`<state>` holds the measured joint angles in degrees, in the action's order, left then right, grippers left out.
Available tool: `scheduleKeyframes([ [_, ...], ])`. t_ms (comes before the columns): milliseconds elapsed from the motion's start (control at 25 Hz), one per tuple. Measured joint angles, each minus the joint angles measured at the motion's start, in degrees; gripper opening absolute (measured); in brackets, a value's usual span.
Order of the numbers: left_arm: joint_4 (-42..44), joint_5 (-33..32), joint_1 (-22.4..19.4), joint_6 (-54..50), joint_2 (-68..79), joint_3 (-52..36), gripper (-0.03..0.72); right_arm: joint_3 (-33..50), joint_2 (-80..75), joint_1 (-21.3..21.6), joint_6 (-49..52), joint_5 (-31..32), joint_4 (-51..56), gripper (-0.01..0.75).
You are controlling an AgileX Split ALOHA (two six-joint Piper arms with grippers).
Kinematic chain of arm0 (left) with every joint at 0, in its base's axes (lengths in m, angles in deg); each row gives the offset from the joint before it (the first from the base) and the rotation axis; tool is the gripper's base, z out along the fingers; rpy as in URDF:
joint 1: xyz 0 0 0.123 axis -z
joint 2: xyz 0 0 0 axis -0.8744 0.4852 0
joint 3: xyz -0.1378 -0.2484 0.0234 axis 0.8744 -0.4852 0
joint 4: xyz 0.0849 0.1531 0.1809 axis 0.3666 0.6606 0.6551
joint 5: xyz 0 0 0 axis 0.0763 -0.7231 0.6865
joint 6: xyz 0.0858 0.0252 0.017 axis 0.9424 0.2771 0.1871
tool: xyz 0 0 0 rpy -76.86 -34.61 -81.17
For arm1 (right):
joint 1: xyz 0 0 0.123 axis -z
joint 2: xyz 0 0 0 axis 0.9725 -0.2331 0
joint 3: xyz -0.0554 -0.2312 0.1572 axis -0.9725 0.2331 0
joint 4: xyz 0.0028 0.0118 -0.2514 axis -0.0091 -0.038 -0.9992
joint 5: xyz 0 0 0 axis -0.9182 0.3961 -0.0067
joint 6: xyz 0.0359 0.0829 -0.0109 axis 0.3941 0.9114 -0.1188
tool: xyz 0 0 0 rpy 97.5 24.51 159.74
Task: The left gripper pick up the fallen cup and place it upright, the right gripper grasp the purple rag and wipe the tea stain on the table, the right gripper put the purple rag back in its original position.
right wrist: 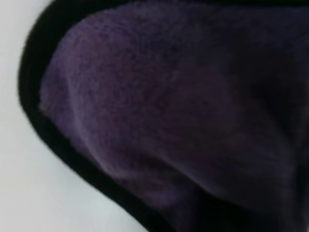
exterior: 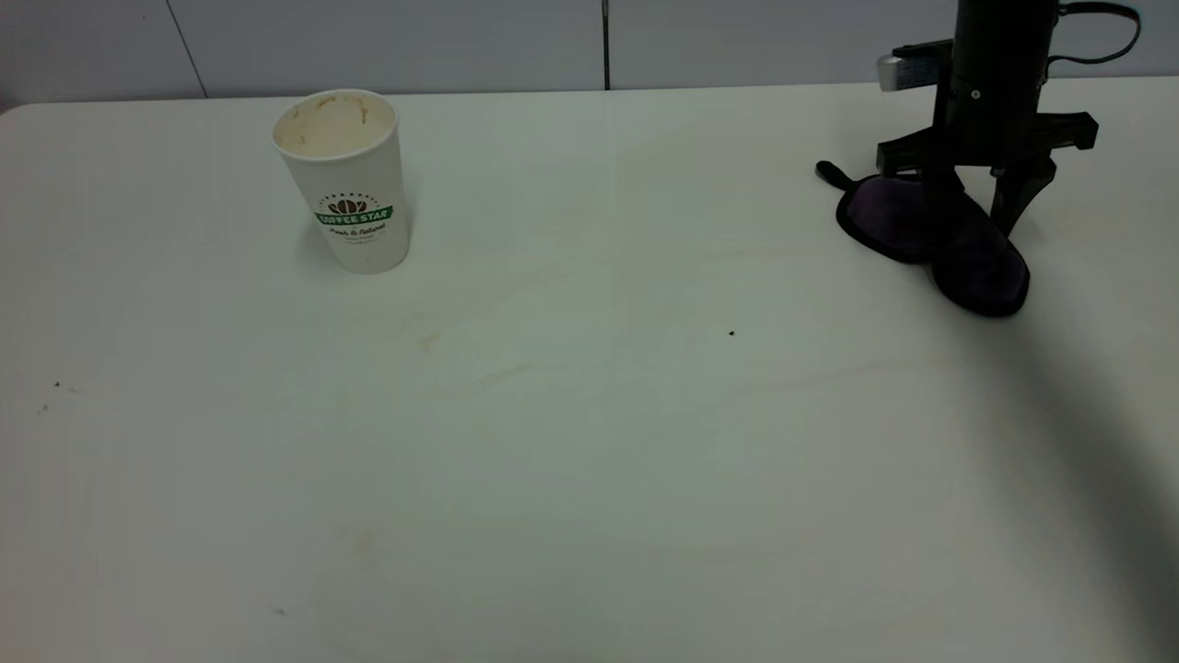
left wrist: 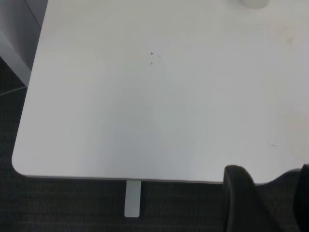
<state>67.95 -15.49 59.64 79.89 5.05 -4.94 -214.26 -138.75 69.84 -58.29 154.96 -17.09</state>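
Observation:
The cup point(exterior: 343, 180), white paper with a green "COFFEE STAR" band and a brown-stained inside, stands upright at the table's back left. Of the tea stain, only faint tan smears point(exterior: 426, 342) show on the table point(exterior: 589, 479), in front and to the right of the cup. The purple rag point(exterior: 889, 216) lies flat at the back right and fills the right wrist view point(right wrist: 169, 111). My right gripper point(exterior: 974, 221) points down onto it, open, with its fingers straddling the cloth. My left gripper point(left wrist: 273, 203) hangs open and empty above the table's front-left corner.
The table's rounded corner and front edge point(left wrist: 72, 175) show in the left wrist view, with dark floor and a table leg point(left wrist: 132, 198) below. A grey panelled wall point(exterior: 414, 41) runs behind the table. Tiny dark specks point(exterior: 731, 333) dot the top.

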Motion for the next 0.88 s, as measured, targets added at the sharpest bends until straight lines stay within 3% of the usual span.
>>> scheduleKeyframes([
  [40,0.0,0.0,0.0,0.0,0.0,0.0,0.307,0.0,1.14,0.0,-0.89,0.05,0.0,0.63],
  [120,0.0,0.0,0.0,0.0,0.0,0.0,0.307,0.0,4.21,0.0,-1.8,0.05,0.56,0.7],
  [400,0.0,0.0,0.0,0.0,0.0,-0.04,0.307,4.92,18.62,-0.14,-7.4,0.3,6.61,0.726],
  [880,0.0,0.0,0.0,0.0,0.0,-0.04,0.307,43.68,64.73,-2.19,-12.54,0.8,7.72,0.724],
])
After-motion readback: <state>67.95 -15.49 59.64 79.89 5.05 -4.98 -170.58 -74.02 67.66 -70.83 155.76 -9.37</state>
